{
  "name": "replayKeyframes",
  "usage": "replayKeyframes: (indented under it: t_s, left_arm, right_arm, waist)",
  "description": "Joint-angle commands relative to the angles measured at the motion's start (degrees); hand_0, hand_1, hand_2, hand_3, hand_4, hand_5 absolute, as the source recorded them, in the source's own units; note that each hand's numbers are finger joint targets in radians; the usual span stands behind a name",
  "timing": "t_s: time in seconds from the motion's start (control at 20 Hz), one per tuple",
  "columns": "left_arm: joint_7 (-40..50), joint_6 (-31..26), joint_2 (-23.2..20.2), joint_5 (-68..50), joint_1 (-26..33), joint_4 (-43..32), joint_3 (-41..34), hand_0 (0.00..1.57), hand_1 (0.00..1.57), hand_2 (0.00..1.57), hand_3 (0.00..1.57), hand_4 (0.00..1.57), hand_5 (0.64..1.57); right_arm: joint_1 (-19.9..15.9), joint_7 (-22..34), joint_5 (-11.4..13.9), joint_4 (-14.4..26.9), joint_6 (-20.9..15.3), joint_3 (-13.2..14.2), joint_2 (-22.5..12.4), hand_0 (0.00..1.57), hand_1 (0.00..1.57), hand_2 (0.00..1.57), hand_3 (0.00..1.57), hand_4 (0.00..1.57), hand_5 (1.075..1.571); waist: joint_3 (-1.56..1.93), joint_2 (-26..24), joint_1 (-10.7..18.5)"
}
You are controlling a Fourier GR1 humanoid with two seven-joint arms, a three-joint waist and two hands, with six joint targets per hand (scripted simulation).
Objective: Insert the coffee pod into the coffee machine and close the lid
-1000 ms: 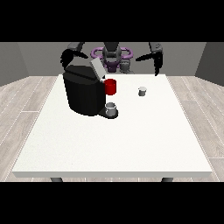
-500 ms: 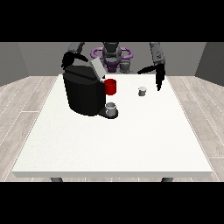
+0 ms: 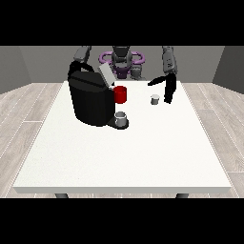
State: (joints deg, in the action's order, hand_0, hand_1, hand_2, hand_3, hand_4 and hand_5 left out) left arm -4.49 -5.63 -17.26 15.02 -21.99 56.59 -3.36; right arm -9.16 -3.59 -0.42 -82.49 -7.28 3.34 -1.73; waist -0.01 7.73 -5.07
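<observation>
My hand at the view's right is hanging just right of the little coffee pod, fingers straight and pointing down, thumb sticking out left. The pod is sitting on the white table, right of the black coffee machine with its lid up.

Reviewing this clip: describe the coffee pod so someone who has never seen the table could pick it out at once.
Start from the big black coffee machine on the white table. To the view's right of it, past the red part on the machine's side, the coffee pod stands alone on the tabletop, just beside the hand at the view's right. It is small and pale grey, unlike the grey cup at the machine's base.
</observation>
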Motion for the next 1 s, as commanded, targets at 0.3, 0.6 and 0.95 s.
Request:
replayKeyframes:
  t_s: [0.3, 0.6, 0.95]
  left_arm:
    - [-0.44, 1.52, -0.90, 6.15, -4.19, -9.27, 0.52, 0.76, 0.76, 0.82, 0.51, 0.00, 1.571]
    - [-4.44, 2.95, -3.58, 12.25, -3.67, -11.70, 3.36, 0.57, 0.57, 0.70, 0.41, 0.00, 1.571]
    - [-8.15, 9.73, -1.90, 15.35, -5.18, -16.42, 1.95, 0.72, 0.72, 0.85, 0.62, 0.15, 1.571]
  right_arm:
    - [-2.85, -1.54, 2.89, 5.66, -3.18, -0.22, 0.62, 0.00, 0.00, 0.00, 0.00, 0.41, 1.571]
    - [-2.28, -2.18, 1.63, 5.61, -2.40, 0.06, 0.84, 0.00, 0.00, 0.00, 0.00, 0.43, 1.571]
    - [0.55, -2.53, 2.20, 5.06, -1.36, -1.80, 0.23, 0.00, 0.00, 0.00, 0.00, 0.52, 1.571]
  waist:
    - [0.01, 0.67, 0.27]
    - [0.01, 0.53, -0.26]
    - [0.00, -0.40, -1.98]
